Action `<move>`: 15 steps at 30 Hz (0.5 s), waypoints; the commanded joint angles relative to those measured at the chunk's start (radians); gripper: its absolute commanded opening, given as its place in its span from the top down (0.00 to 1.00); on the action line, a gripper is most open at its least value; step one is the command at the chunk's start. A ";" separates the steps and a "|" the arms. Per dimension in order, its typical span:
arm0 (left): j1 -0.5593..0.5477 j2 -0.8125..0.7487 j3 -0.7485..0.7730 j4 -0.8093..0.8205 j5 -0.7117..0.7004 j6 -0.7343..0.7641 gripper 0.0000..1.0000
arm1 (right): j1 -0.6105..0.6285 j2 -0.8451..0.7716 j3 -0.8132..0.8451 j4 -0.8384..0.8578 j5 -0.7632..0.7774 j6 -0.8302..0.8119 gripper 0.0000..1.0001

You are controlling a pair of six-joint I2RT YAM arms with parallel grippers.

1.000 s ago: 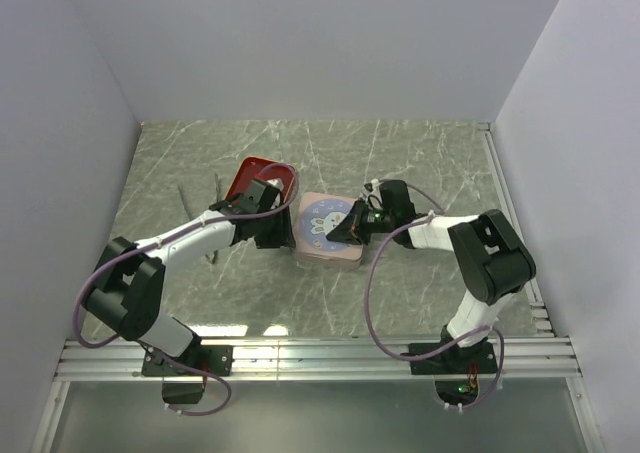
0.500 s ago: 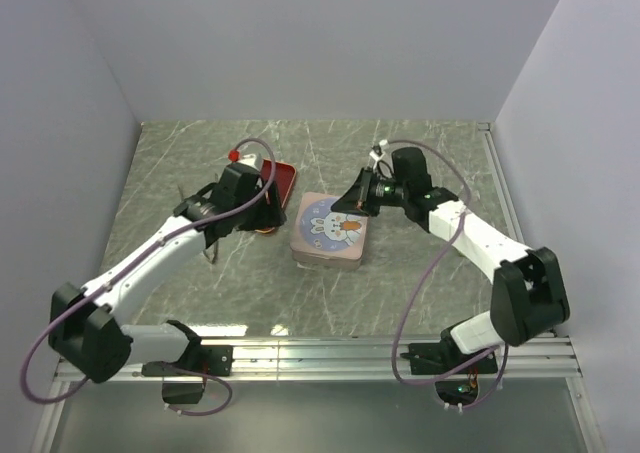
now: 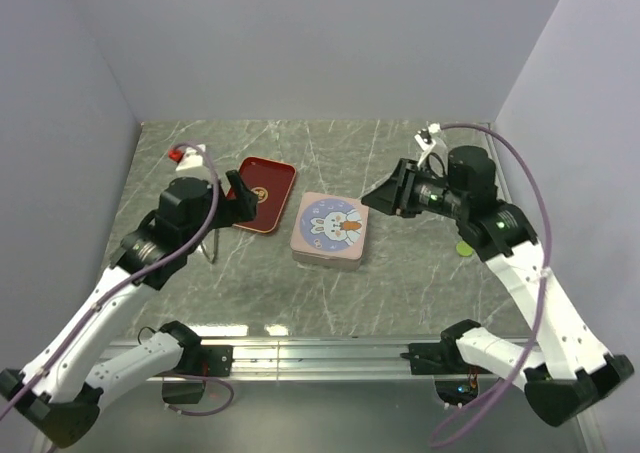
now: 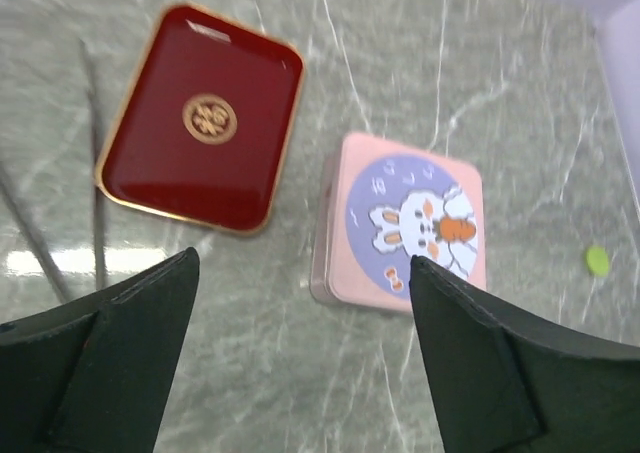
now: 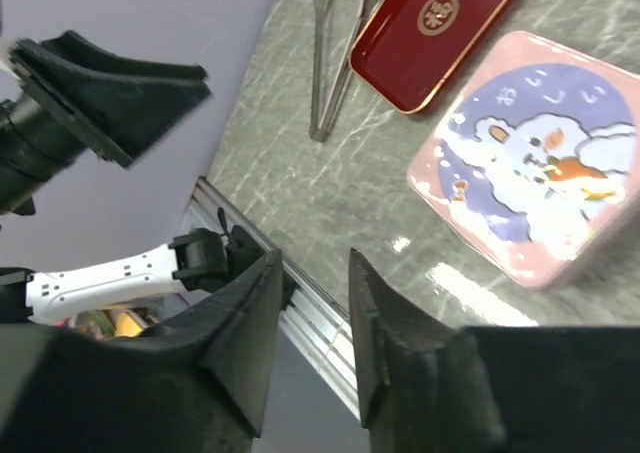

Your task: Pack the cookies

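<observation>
A pink square tin (image 3: 330,230) with a rabbit lid lies shut in the middle of the table; it also shows in the left wrist view (image 4: 405,223) and the right wrist view (image 5: 535,163). One small green cookie (image 3: 465,246) lies on the table right of the tin, also in the left wrist view (image 4: 597,261). No other cookies show. My left gripper (image 3: 240,195) hangs wide open and empty, high over the table left of the tin (image 4: 302,273). My right gripper (image 3: 385,195) is raised right of the tin, narrowly open and empty (image 5: 313,263).
An empty dark red tray (image 3: 264,180) with a gold rim lies left of the tin (image 4: 200,133). Metal tongs (image 3: 212,241) lie left of the tray (image 4: 95,203). White walls close in the table on three sides.
Both arms have lifted and drawn away from the tin, the left one to the left and the right one to the right. The tin and tray have not moved.
</observation>
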 commanded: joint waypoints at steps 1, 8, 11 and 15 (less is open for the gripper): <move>0.004 -0.082 -0.034 0.055 -0.115 0.037 0.07 | 0.005 -0.079 0.049 -0.128 0.080 -0.054 0.57; 0.003 -0.180 -0.108 0.159 -0.268 0.039 0.00 | 0.005 -0.226 0.031 -0.180 0.255 -0.070 0.44; 0.003 -0.166 -0.110 0.150 -0.317 0.023 0.01 | 0.006 -0.320 -0.014 -0.123 0.359 -0.064 0.38; 0.003 -0.163 -0.180 0.204 -0.360 0.066 0.01 | 0.006 -0.436 -0.140 0.011 0.405 -0.076 0.16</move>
